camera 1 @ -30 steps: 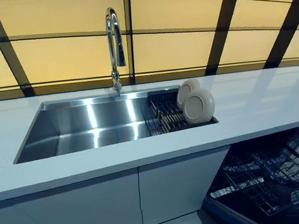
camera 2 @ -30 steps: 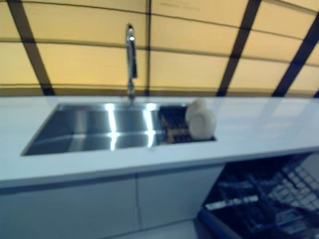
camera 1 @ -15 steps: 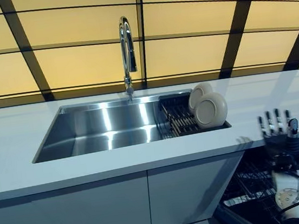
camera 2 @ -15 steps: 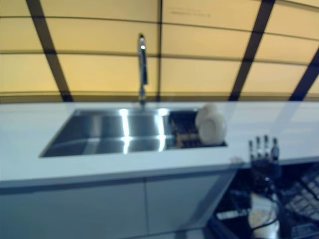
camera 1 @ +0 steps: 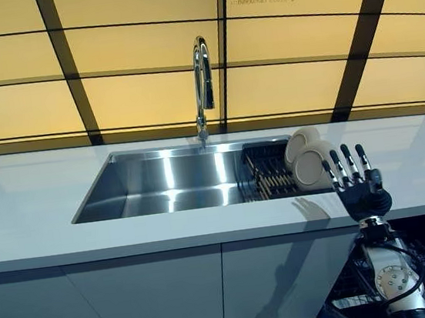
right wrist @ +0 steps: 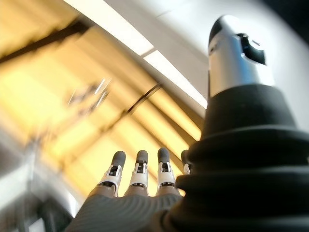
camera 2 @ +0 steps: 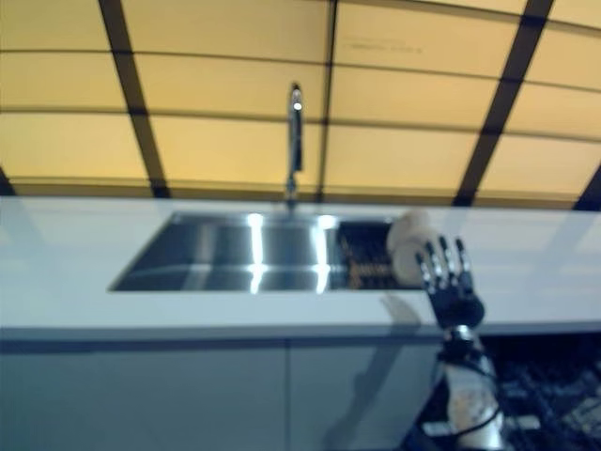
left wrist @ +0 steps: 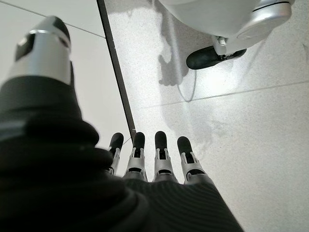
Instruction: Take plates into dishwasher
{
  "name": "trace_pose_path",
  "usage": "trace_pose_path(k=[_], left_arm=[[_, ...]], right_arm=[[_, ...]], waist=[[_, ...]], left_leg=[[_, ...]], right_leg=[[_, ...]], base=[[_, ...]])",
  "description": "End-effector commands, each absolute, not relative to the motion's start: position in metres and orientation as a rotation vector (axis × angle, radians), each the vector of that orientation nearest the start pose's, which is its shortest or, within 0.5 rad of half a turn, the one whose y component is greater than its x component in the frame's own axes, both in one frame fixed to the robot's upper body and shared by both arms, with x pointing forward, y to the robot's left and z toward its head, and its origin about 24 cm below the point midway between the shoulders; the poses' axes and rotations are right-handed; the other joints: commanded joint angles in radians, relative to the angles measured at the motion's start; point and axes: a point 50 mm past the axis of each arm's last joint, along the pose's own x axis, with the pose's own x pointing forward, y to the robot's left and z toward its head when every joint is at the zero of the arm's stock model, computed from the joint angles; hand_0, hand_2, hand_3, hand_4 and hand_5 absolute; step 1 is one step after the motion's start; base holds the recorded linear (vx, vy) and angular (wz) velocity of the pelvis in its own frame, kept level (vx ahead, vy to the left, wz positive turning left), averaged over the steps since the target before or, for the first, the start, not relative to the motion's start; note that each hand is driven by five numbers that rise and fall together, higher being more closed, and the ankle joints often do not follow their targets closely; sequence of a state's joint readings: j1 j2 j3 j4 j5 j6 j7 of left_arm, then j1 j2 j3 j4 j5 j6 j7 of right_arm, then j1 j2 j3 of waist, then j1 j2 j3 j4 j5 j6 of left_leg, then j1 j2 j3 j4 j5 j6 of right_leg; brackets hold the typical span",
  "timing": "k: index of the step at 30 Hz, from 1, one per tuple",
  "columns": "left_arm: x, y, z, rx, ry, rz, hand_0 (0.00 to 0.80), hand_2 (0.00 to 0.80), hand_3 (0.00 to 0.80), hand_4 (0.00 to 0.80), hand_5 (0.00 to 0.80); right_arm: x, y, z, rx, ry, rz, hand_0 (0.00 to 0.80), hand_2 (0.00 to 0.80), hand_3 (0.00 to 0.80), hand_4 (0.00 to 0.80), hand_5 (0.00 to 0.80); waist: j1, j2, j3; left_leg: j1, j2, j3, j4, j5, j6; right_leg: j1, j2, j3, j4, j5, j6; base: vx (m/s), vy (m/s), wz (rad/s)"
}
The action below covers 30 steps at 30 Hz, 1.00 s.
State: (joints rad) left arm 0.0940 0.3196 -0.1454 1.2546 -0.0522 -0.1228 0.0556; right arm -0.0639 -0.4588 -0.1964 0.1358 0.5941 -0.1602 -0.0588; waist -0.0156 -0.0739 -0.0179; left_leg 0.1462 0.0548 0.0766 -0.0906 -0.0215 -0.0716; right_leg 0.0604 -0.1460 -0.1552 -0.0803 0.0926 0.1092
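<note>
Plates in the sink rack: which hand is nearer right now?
Right. The right hand is raised open just in front of the plates; the left hand hangs low over the floor.

The plates [camera 1: 310,164] are cream. The sink [camera 1: 169,181] and faucet [camera 1: 202,83] are shiny steel. The surface [camera 1: 25,213] is pale white. The wall [camera 1: 139,67] has yellow panels with dark stripes. The rack [camera 1: 265,176] is black.

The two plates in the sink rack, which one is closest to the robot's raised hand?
The front plate, the one standing nearer the counter's front edge. The right hand is raised open just beside it, partly covering it. The other plate stands behind it, nearer the wall.
</note>
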Motion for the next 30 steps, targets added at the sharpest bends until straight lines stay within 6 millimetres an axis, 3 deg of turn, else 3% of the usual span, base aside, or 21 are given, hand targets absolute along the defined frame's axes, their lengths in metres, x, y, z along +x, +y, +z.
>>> trace_pose_path(k=[1,12,15,19,23,24,28,30], left_arm=[[0.070,0.273,-0.152,0.380,1.178,0.179,0.000,0.000,0.000,0.000,0.000],[0.071,0.273,-0.152,0.375,1.171,0.175,0.000,0.000,0.000,0.000,0.000],[0.069,0.274,-0.152,0.372,1.172,0.171,0.000,0.000,0.000,0.000,0.000],[0.073,0.275,-0.151,0.383,1.178,0.158,0.000,0.000,0.000,0.000,0.000],[0.074,0.280,-0.150,0.407,1.200,0.153,0.000,0.000,0.000,0.000,0.000],[0.073,0.281,-0.149,0.410,1.204,0.154,0.000,0.000,0.000,0.000,0.000],[0.066,0.291,-0.148,0.426,1.237,0.187,0.000,0.000,0.000,0.000,0.000],[0.065,0.293,-0.147,0.426,1.242,0.192,0.000,0.000,0.000,0.000,0.000]], right_arm=[[0.252,-0.308,0.144,-0.138,-0.405,-0.446,0.000,0.000,0.000,0.000,0.000],[0.246,-0.309,0.150,-0.074,-0.433,-0.473,0.000,0.000,0.000,0.000,0.000],[0.246,-0.310,0.151,-0.067,-0.445,-0.496,0.000,0.000,0.000,0.000,0.000],[0.249,-0.313,0.152,-0.051,-0.436,-0.513,0.000,0.000,0.000,0.000,0.000],[0.253,-0.314,0.158,-0.077,-0.434,-0.510,0.000,0.000,0.000,0.000,0.000],[0.254,-0.314,0.159,-0.078,-0.433,-0.509,0.000,0.000,0.000,0.000,0.000],[0.257,-0.319,0.165,-0.101,-0.423,-0.490,0.000,0.000,0.000,0.000,0.000],[0.257,-0.321,0.166,-0.100,-0.426,-0.490,0.000,0.000,0.000,0.000,0.000]], waist=[[-0.014,0.006,0.038],[-0.015,0.006,0.052],[-0.009,0.008,0.057],[-0.005,0.019,0.067],[-0.005,0.051,0.081],[-0.004,0.051,0.081],[-0.007,0.012,0.086],[-0.012,0.007,0.088]], left_leg=[[-0.030,-0.024,0.020,0.003,0.013,0.059],[-0.026,-0.031,0.035,0.013,0.000,0.063],[-0.031,-0.041,0.027,0.023,-0.001,0.075],[-0.057,-0.061,-0.021,0.049,0.004,0.103],[-0.062,-0.046,-0.033,0.062,0.013,0.111],[-0.060,-0.046,-0.031,0.062,0.012,0.111],[-0.023,-0.055,-0.015,0.078,-0.037,0.086],[-0.009,-0.050,-0.006,0.084,-0.055,0.081]], right_leg=[[-0.021,-0.059,0.031,0.106,0.056,0.070],[-0.029,-0.088,0.022,0.125,0.085,0.077],[-0.051,-0.108,0.026,0.191,0.105,0.080],[-0.122,-0.123,0.071,0.363,0.167,0.075],[-0.207,-0.118,0.095,0.544,0.180,0.065],[-0.212,-0.119,0.093,0.544,0.181,0.065],[-0.187,-0.150,0.025,0.258,0.220,0.072],[-0.189,-0.155,0.014,0.200,0.231,0.076]], base=[[0.001,0.011,-0.10],[0.015,0.022,-0.06],[-0.016,0.093,-0.03],[-0.023,0.137,-0.18],[0.030,0.109,-0.14],[0.157,-0.028,0.16],[0.260,-0.180,0.05],[0.279,-0.181,-0.13]])
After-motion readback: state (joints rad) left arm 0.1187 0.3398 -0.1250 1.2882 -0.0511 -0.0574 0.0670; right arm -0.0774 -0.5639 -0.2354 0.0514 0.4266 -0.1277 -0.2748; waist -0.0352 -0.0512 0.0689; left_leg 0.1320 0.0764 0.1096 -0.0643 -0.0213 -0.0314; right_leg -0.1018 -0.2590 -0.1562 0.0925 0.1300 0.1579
